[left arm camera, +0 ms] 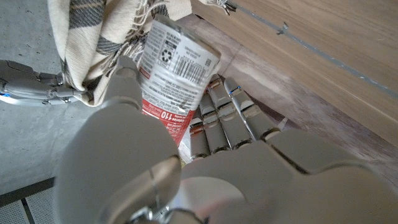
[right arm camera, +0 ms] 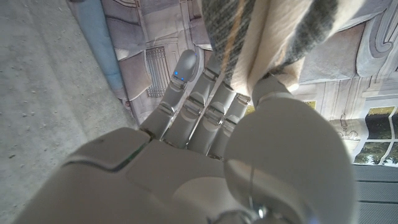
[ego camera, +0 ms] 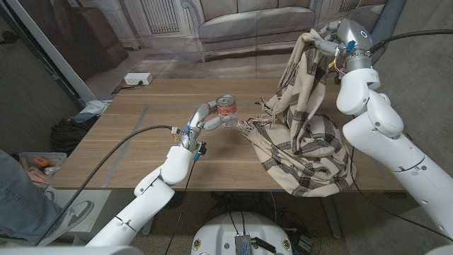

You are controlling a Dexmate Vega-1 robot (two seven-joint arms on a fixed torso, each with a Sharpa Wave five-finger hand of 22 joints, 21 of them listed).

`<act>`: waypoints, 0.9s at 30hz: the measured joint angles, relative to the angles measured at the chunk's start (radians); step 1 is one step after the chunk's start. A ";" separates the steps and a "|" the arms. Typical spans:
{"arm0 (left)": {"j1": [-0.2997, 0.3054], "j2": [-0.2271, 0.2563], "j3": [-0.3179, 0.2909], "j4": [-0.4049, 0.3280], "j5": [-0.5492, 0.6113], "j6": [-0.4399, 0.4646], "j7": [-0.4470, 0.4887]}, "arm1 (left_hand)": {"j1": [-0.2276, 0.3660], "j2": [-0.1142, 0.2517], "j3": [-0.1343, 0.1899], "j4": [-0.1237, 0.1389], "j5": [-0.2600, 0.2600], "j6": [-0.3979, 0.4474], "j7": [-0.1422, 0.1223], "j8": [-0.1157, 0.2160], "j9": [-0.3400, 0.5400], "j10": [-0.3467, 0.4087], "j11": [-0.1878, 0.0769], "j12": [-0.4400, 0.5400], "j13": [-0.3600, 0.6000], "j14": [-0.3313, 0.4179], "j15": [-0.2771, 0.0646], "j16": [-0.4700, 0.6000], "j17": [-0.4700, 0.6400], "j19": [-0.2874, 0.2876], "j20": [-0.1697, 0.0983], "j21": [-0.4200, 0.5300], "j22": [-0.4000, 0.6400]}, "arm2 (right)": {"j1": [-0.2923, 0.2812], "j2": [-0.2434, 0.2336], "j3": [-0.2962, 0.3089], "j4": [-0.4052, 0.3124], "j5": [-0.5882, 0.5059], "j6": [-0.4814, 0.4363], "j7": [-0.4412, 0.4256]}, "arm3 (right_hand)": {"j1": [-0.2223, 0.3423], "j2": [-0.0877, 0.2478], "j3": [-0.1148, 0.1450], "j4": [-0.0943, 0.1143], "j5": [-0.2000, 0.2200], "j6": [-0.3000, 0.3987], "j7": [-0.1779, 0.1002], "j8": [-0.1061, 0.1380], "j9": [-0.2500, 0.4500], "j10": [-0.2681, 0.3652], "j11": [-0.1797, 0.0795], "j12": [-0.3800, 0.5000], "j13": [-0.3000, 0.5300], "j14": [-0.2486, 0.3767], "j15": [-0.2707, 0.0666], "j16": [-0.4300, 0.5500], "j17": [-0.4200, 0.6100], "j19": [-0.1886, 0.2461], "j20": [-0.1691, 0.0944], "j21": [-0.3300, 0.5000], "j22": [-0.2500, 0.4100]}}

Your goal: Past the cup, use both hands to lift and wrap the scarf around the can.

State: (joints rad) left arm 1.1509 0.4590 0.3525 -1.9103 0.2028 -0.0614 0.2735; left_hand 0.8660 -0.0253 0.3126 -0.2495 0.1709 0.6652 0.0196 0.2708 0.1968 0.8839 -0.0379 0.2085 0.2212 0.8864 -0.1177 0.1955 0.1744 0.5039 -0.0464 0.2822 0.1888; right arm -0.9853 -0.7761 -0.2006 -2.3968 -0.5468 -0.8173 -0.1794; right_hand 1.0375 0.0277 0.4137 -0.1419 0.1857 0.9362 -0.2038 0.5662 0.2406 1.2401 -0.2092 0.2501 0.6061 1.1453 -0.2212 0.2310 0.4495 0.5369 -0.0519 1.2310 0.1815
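Right now the plaid scarf (ego camera: pixel 306 134) hangs from the right hand (ego camera: pixel 327 44), which holds it raised high over the table's far right part; cream cloth with dark stripes, bunched at the top, spreading wide below. Its lower folds pile on the wooden table (ego camera: pixel 127 149) near the right front edge, some cloth draping over that edge. Fringed end of scarf reaches left along the tabletop toward the can (ego camera: pixel 227 110).

Right wrist view: the right hand (right arm camera: pixel 211 124) has fingers (right arm camera: pixel 199 99) and thumb closed on a gathered rope of scarf (right arm camera: pixel 261 37), firm grip.

Can is in the air above mid-table, red and white label, silver top, held tilted by the left hand (ego camera: pixel 205 119). Left wrist view: the left hand (left arm camera: pixel 186 137) wraps the can (left arm camera: pixel 177 68), thumb on one side, fingers (left arm camera: pixel 227 118) on the other, barcode and "110" visible on the label. Scarf (left arm camera: pixel 99 31) is behind the can in that view.

White power strip (ego camera: pixel 137 79) lies at the table's far left corner. Person's leg in jeans (ego camera: pixel 18 198) at the front left, off the table.
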 measured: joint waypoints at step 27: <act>-0.409 -0.175 0.203 0.280 -0.002 0.136 -0.124 | 0.000 0.000 0.004 -0.004 -0.001 0.006 0.006 -0.003 0.001 0.005 0.005 -0.004 0.004 0.011 0.000 -0.004 -0.003 0.000 0.000 0.000 0.000 | -0.430 -0.005 0.555 -0.227 0.367 0.138 0.170 | 0.013 -0.003 -0.010 -0.002 0.008 0.012 -0.002 -0.015 0.012 0.000 0.000 0.000 0.001 0.015 -0.010 0.000 0.000 0.010 -0.002 0.006 0.000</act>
State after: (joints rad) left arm 0.7420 0.2837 0.5552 -1.6305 0.2010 0.0748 0.1496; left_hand 0.8659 -0.0253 0.3167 -0.2536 0.1695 0.6708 0.0251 0.2678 0.1980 0.8892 -0.0325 0.2048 0.2256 0.8971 -0.1178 0.1916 0.1716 0.5036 -0.0463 0.2822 0.1886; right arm -1.4150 -0.7807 0.3539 -2.6235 -0.1795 -0.6795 -0.0096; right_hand 1.0502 0.0243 0.4039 -0.1434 0.1934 0.9487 -0.2057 0.5507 0.2530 1.2400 -0.2089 0.2500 0.6066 1.1608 -0.2315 0.2310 0.4497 0.5464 -0.0536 1.2372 0.1816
